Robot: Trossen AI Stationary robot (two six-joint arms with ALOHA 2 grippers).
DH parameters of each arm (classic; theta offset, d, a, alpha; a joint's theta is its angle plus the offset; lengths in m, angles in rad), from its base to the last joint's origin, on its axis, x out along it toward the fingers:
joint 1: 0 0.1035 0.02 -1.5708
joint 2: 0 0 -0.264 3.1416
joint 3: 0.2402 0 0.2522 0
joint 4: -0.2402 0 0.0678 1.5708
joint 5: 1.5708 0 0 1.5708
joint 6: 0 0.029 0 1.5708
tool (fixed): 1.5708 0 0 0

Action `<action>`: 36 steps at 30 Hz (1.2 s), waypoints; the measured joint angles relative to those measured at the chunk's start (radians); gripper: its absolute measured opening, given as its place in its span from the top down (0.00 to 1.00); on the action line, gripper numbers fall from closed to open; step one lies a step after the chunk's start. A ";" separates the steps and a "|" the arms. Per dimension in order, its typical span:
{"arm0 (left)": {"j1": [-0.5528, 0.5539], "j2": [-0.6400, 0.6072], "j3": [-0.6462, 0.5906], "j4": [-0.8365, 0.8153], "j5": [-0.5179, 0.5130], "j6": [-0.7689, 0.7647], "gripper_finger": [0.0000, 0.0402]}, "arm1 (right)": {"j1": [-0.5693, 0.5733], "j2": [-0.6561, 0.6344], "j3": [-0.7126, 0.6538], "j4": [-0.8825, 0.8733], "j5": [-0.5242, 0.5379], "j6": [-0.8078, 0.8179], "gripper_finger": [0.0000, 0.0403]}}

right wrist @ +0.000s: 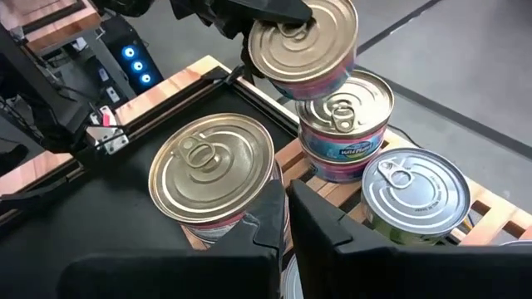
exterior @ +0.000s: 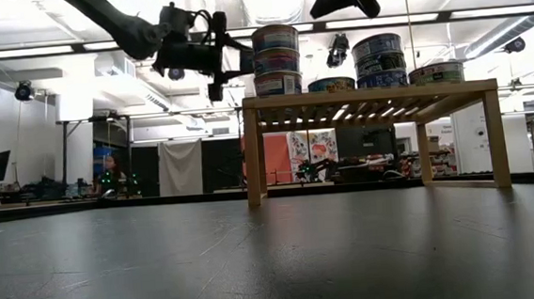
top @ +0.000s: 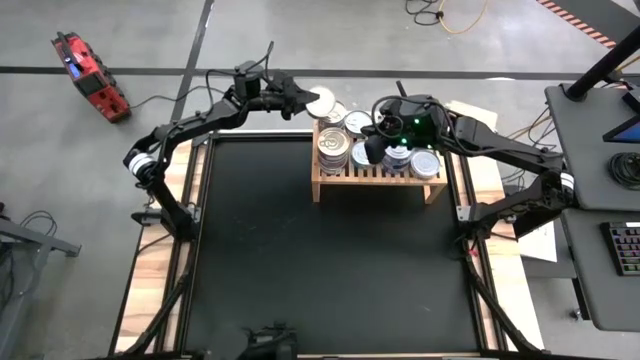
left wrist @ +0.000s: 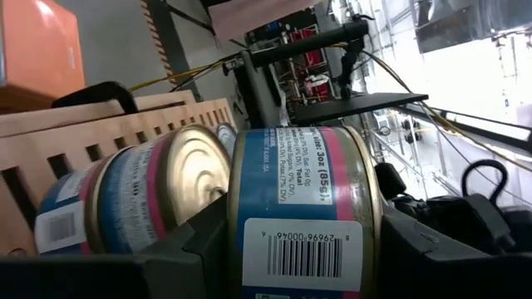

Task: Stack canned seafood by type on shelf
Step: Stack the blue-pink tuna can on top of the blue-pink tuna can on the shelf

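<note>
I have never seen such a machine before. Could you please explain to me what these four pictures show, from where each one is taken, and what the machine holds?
This is a robot with two dark arms at a table. One camera looks down from above, one looks level across the black mat, and one sits on each wrist.

On the mat stands a low wooden shelf carrying flat seafood cans, some of them stacked.

The left gripper holds one can in the air next to the shelf's far left corner. Its wrist camera shows the barcode label close up.

The right gripper is shut and empty, above the cans on the shelf.
</note>
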State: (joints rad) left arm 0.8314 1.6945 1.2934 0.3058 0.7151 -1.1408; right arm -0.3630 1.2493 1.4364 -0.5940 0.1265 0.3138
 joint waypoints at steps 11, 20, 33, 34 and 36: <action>-0.012 0.006 0.000 0.001 -0.002 -0.020 0.53 | -0.001 0.011 0.000 0.000 0.000 -0.025 0.97; -0.013 0.006 0.000 0.000 -0.017 0.003 0.53 | -0.001 0.011 0.000 0.000 0.003 -0.030 0.97; -0.013 0.006 0.000 0.001 -0.025 0.005 0.49 | -0.001 0.011 0.000 0.000 0.003 -0.037 0.97; -0.013 0.006 0.000 0.001 -0.025 0.006 0.48 | -0.001 0.011 0.000 0.000 0.003 -0.037 0.97; -0.013 0.006 0.000 0.001 -0.026 0.005 0.47 | -0.001 0.011 0.000 0.000 0.003 -0.037 0.97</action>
State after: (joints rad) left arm 0.8188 1.7008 1.2934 0.3069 0.6895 -1.1355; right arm -0.3637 1.2606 1.4364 -0.5938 0.1295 0.2768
